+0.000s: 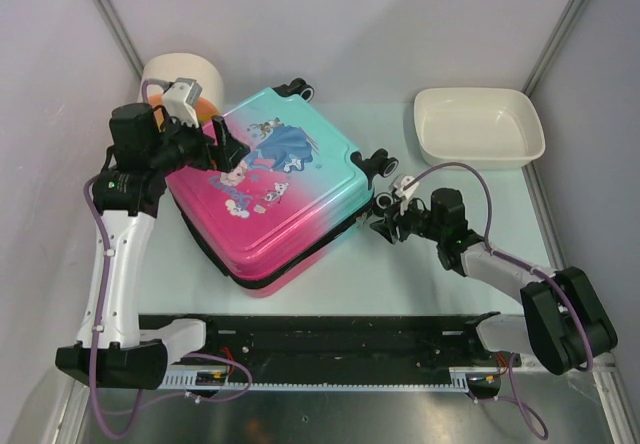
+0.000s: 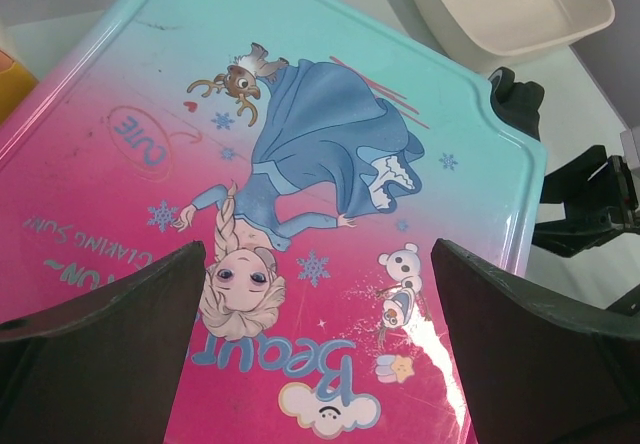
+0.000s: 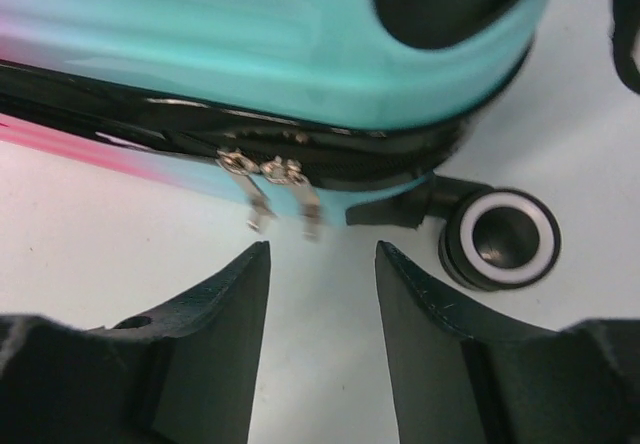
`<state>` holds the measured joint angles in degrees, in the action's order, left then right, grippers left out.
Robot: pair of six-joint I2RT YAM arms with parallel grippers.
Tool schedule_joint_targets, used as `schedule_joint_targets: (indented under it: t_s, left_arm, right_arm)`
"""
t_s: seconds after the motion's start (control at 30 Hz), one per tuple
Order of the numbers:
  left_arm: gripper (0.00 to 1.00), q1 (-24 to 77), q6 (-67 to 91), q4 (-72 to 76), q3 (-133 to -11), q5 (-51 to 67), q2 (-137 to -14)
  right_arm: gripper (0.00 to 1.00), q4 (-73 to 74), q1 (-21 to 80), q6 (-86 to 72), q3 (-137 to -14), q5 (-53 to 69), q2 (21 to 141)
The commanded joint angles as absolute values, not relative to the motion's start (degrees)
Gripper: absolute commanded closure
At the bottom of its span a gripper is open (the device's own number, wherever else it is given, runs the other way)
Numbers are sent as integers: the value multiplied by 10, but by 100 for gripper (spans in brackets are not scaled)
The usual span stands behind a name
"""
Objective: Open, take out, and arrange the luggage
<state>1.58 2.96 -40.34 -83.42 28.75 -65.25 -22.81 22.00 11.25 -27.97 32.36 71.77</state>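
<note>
Luggage [image 1: 300,199] pink-to-teal gradient, cartoon princess print, black zip [image 3: 330,154]; basin [image 1: 480,129] white

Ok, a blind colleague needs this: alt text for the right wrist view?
Two silver zip pulls hang from the black zip of the luggage, just ahead of the right hand, which is open and holds nothing. A black wheel with a white ring sits to the right on the pale table.
</note>
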Motion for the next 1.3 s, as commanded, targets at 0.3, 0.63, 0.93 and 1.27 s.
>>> schedule_joint_targets:
  t_s: [0.3,0.63,0.93,1.27]
  left_arm:
    - [0,18,7,-375,-819,294,-644]
    - [0,18,11,-361,-802,290,-640]
    - [0,18,16,-351,-778,291,-632]
    - [0,18,17,-342,-751,295,-624]
  right_arm:
    - [51,-363,281,145,-284,271,779]
    - [63,-388,285,153,-284,232,802]
    - [62,-416,296,144,-288,220,821]
    - [78,-429,306,133,-288,257,817]
